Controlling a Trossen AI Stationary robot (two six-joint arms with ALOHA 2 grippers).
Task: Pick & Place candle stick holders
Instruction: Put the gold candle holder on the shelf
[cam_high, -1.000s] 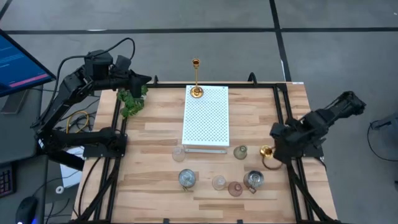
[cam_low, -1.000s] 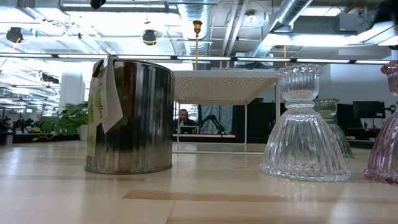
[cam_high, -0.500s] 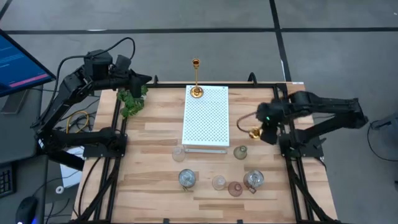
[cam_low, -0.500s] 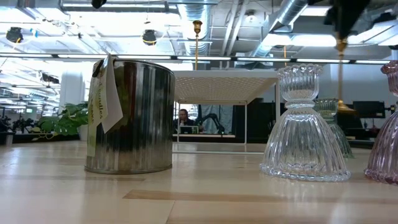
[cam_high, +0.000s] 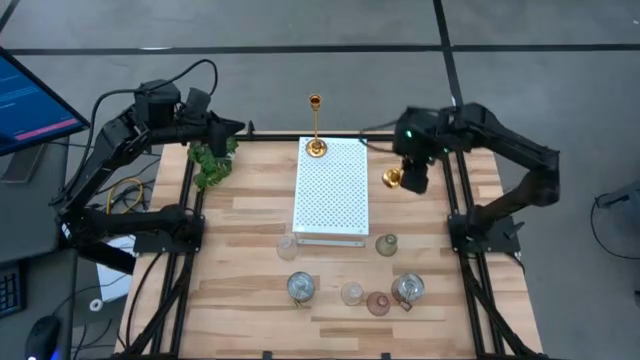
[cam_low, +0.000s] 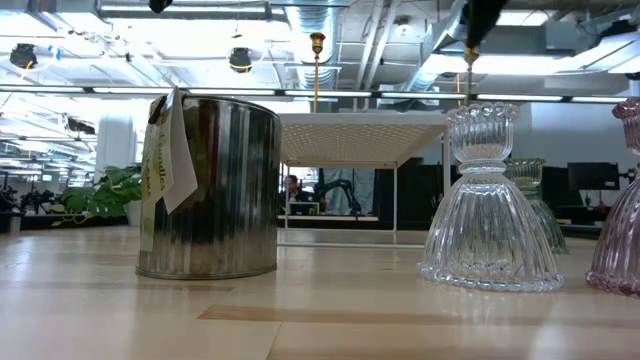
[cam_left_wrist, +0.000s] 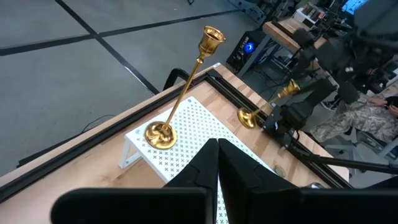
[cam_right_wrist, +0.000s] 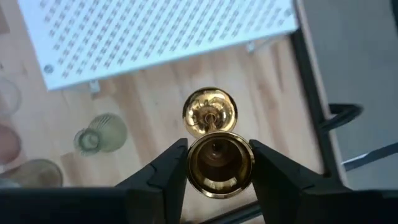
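Note:
One gold candle stick holder (cam_high: 316, 140) stands by its round base on the far end of the white dotted board (cam_high: 331, 190). My right gripper (cam_high: 412, 178) is shut on the second gold holder (cam_high: 392, 179) in the air just right of the board. It also shows in the left wrist view (cam_left_wrist: 268, 104). Several small glass cups (cam_high: 352, 293) stand near the table's near edge, with a greenish one (cam_high: 386, 244) by the board's near right corner. My left gripper (cam_left_wrist: 217, 155) is shut and empty above the far left corner. My right gripper pinches the gold holder's candle cup (cam_right_wrist: 214, 163), at its top end, between its two fingers. The fingers come from above, pointing down. The stick hangs below them, a little tilted, its round base (cam_right_wrist: 209, 112) lifted clear of the table.
A leafy green plant (cam_high: 212, 160) lies at the far left corner under my left arm. In the low view a shiny metal cup with a tag (cam_low: 210, 187) and a ribbed clear glass cup (cam_low: 488, 200) stand close in front. Bare wood lies left of the board.
My right gripper has gone up and toward the table's far edge, from beside the cups at the near right to the board's far right side. It carried the gold holder, which hangs from its top, clear of the table.

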